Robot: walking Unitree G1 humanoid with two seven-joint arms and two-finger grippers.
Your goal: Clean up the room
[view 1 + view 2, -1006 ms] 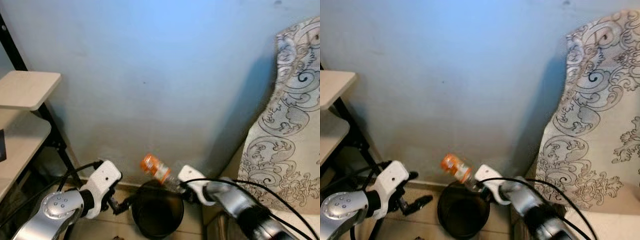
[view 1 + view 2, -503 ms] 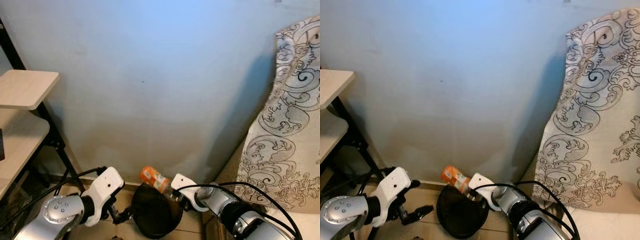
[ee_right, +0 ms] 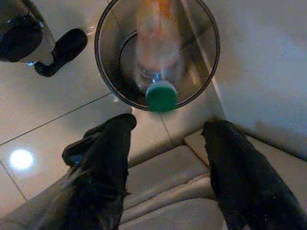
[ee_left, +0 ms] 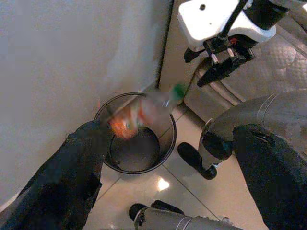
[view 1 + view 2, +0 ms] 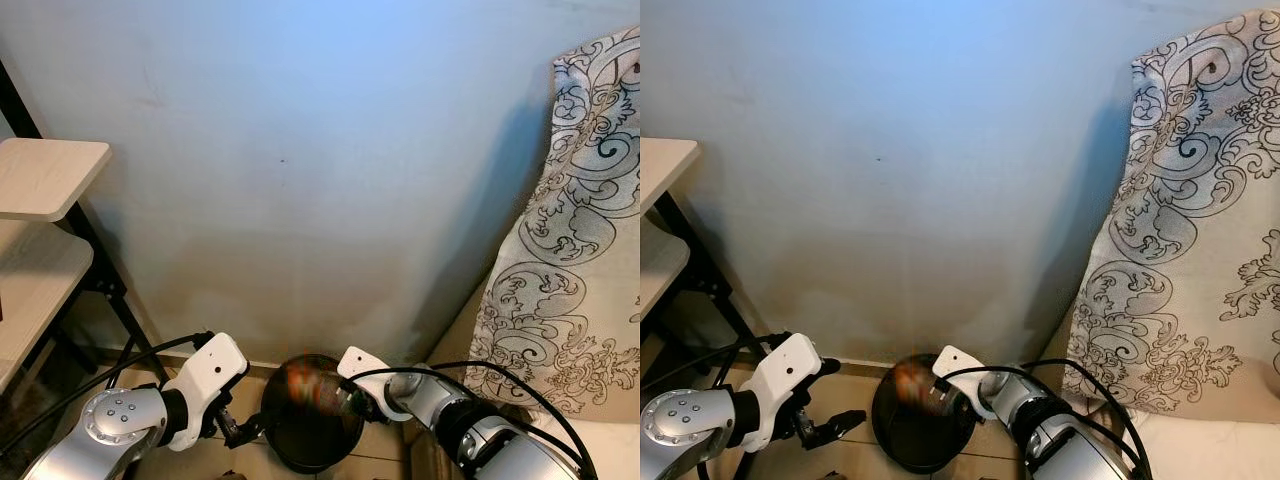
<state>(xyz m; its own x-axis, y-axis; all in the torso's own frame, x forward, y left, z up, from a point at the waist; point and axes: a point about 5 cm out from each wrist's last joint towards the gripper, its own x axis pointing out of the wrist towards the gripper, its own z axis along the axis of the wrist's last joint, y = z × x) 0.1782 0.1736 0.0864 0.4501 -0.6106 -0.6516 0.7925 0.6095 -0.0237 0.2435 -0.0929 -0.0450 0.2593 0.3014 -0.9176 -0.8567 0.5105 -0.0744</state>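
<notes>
The right gripper (image 3: pixel 165 139) had spread its two black fingers (image 3: pixel 103 163) wide, with nothing left between them, just above the rim of the black bin (image 5: pixel 312 445). Half a second before, those fingers had still pinched the bottle by its neck and held it tilted over the bin's far edge. Now the bottle (image 4: pixel 141 111) was loose and blurred with motion, its orange label over the bin's mouth and its green cap (image 3: pixel 161 96) pointing back toward the gripper. In the left eye view it showed as an orange smear (image 5: pixel 312 383) at the bin's top. The left gripper (image 5: pixel 240 432) hung low beside the bin, on its left, fingers apart and empty, much where it had been before. The bin stood on the tiled floor (image 4: pixel 144 191) against the pale blue wall (image 5: pixel 300 170).
</notes>
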